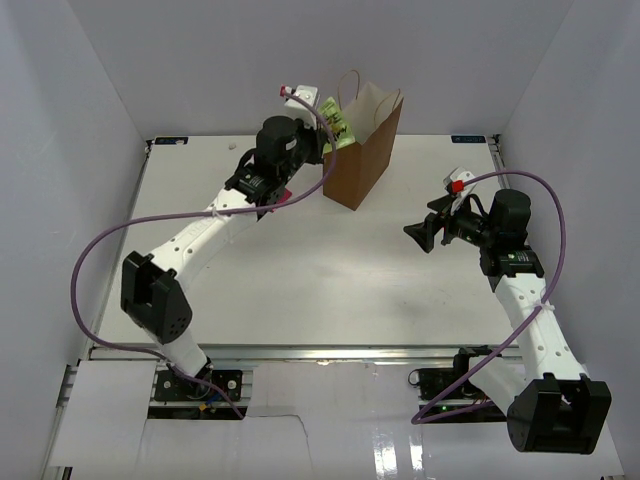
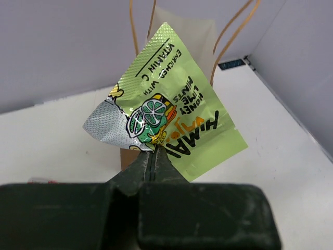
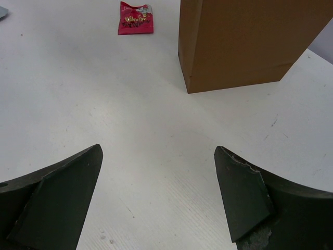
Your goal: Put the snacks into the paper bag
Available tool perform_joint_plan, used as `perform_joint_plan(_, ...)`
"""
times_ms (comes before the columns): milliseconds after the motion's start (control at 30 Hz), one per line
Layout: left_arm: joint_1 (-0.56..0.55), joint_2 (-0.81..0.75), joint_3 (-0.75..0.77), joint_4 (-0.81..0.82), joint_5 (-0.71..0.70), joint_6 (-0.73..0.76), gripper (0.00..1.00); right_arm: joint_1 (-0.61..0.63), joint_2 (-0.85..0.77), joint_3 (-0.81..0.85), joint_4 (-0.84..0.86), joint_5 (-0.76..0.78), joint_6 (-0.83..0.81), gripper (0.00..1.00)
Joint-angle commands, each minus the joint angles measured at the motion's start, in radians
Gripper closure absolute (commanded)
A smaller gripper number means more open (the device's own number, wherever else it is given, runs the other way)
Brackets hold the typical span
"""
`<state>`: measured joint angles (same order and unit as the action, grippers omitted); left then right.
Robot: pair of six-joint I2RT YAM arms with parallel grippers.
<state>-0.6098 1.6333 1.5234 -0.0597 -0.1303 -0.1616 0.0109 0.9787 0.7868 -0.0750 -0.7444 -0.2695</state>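
Your left gripper (image 2: 153, 156) sits closest to the lens, jaws pinched tight on the bottom edge of one green packet (image 2: 169, 112). The packet stands up tilted from the fingertips, printed side to the camera. From above, it hangs in the air at the left rim of the one paper bag (image 1: 362, 160). You cannot tell whether it touches the rim.

The bag stands upright near the far edge of the worktop (image 1: 330, 290), about midway along that edge. Its mouth is open and its two loop handles (image 1: 352, 85) stand up.

One red packet (image 3: 136, 18) lies flat on the worktop left of the bag, apart from it and under your left arm. A sliver of one pale packet (image 3: 2, 11) shows further left, cut off by the right wrist view's edge. That makes three snacks you can count.

Your right gripper (image 3: 157, 150) hangs with its jaws spread wide and nothing between them. It faces the bag's brown side across bare worktop toward the right edge. White walls (image 1: 90, 120) close in the left, far and right edges. The middle and near part of the worktop is open room.
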Motion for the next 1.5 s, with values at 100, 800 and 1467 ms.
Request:
perform_joint_plan(100, -0.021, 0.195, 0.314, -0.003, -0.017, 0.019, 1.0, 0.001, -0.009, -0.012, 0.046, -0.018, -0.002, 0.07)
perform_joint_plan(800, -0.051, 0.461, 0.604, -0.037, -0.155, -0.009, 0.38, 0.001, -0.012, -0.012, 0.046, -0.027, -0.004, 0.06)
perform_joint_plan(1467, 0.123, 0.042, 0.064, 0.117, -0.028, -0.24, 0.08, 0.001, -0.012, -0.015, 0.047, -0.032, -0.004, 0.06)
